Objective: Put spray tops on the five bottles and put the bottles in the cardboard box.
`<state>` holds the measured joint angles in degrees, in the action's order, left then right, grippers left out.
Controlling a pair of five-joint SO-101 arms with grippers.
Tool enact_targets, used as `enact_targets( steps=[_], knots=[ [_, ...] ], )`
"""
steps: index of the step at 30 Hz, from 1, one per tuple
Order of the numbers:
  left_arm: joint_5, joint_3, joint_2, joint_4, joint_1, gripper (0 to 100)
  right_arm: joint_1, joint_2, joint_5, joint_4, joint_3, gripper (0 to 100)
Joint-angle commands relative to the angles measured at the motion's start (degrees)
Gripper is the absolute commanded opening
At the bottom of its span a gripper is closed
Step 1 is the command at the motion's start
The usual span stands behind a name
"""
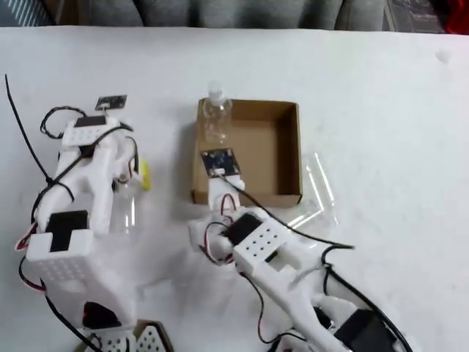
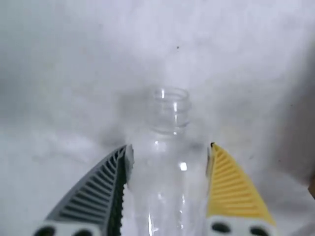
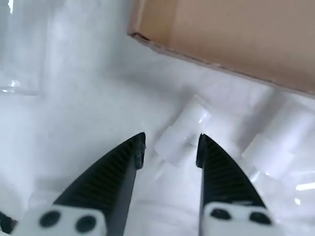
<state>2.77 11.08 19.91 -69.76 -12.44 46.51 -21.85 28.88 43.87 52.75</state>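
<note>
Left end effector [image 2: 169, 146] grips bottle [image 2: 171, 110]; right end effector [image 3: 171, 138], open, straddles spray top [image 3: 184, 125].

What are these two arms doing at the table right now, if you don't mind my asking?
The left arm's pincer is closed on a clear plastic bottle whose threaded neck has no top yet. The right arm's pincer is open around a white plastic spray top lying on the white table, beside the brown cardboard box. Another clear bottle stands in a corner of that box.
</note>
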Motion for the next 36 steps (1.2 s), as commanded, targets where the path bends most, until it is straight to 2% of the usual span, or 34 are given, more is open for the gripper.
enact_targets(
  steps=[1, 9, 12, 14, 21, 26, 28, 33, 36],
  knots=[
    [0.3, -2.3, 0.0, 1.6, -0.9, 2, -2.2, 4.6, 2.4, -4.0, -3.2, 14.1],
    [0.3, -2.3, 0.0, 1.6, -0.9, 2, -2.5, 7.6, 1.7, -7.3, -3.3, 13.8],
    [0.3, -2.3, 0.0, 1.6, -0.8, 2, -2.5, 7.8, 1.0, -7.3, -3.3, 6.0],
    [0.3, -2.3, 0.0, 1.6, -0.8, 2, -2.5, 7.8, -2.0, -7.8, -3.2, 0.9],
    [0.3, -2.2, -0.2, 1.6, -0.8, 2, -2.5, 5.8, -5.5, -5.8, -3.1, 1.5],
    [0.6, -3.1, -0.9, 1.1, -1.9, 2, -3.0, -3.4, -15.2, 0.0, -3.1, 1.5],
    [0.4, -5.5, -2.7, -0.6, -3.0, 2, -4.9, -8.5, -16.2, 1.8, -3.1, 1.5],
    [0.4, -10.5, -12.3, -10.8, -4.2, 2, -11.8, -22.5, -16.3, 5.5, -3.2, 1.5],
    [0.3, -10.7, -19.8, -13.2, -3.9, 2, -15.7, -31.7, -16.2, 5.2, -3.3, 1.5]
  ],
)
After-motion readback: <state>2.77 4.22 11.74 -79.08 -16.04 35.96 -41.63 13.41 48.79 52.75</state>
